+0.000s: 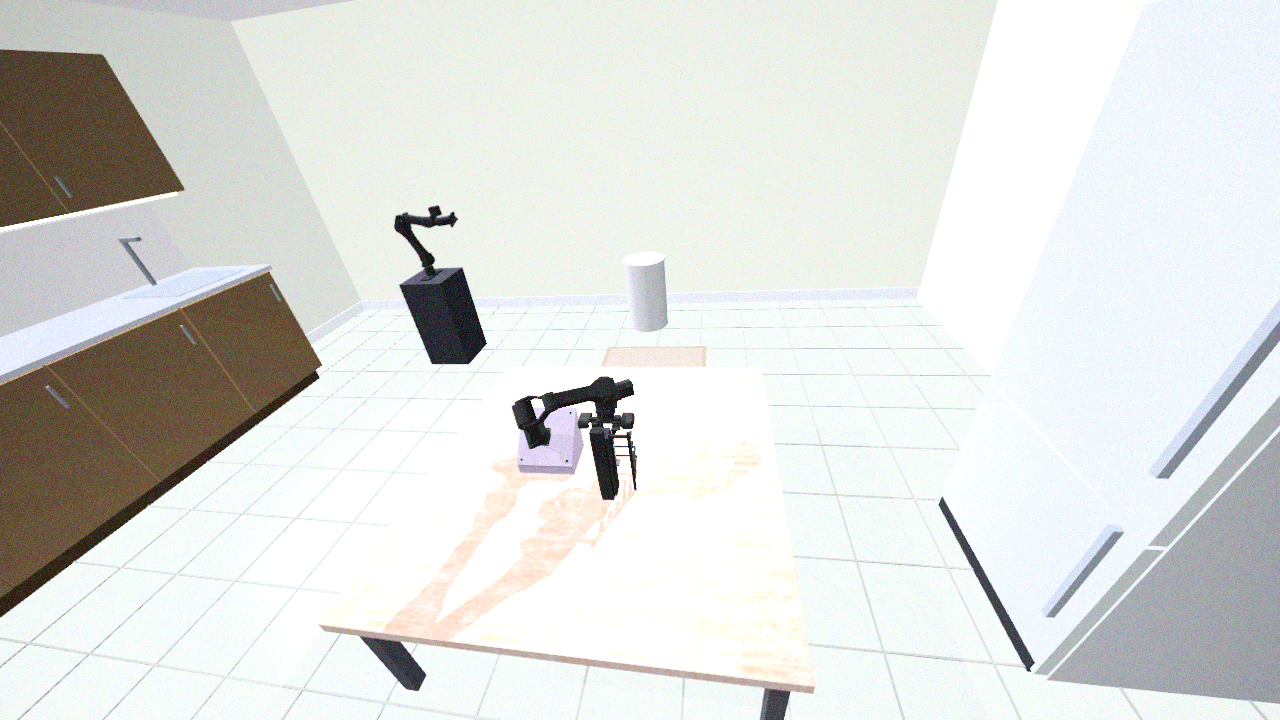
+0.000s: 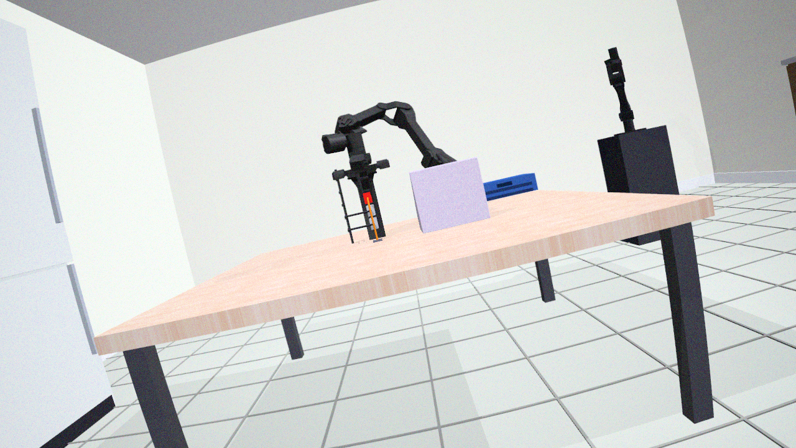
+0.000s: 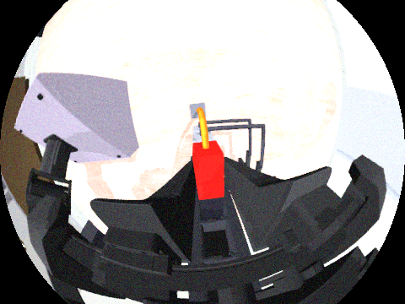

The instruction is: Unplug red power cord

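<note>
The red plug [image 2: 367, 197] [image 3: 209, 169] sits against the face of the upright black power strip [image 1: 605, 465] [image 2: 380, 227], near its top. How deep it sits in the socket is hidden. Its orange-yellow cord [image 2: 372, 219] [image 3: 203, 127] runs down along the strip to a small grey plate [image 2: 377, 239] [image 3: 197, 111] on the table. My gripper [image 3: 207, 163] points down at the strip's top, and its fingers are shut on the red plug from both sides. Pale sockets [image 2: 373, 222] show below the plug.
A thin black barred frame [image 1: 634, 465] [image 2: 345, 214] [image 3: 251, 145] stands close beside the strip. A lilac box [image 1: 548, 452] [image 2: 449, 195] [image 3: 94, 110] stands by the arm's base. A blue case [image 2: 509, 186] lies behind it, beyond the far edge of the wooden table [image 1: 698, 582] [image 2: 311, 278].
</note>
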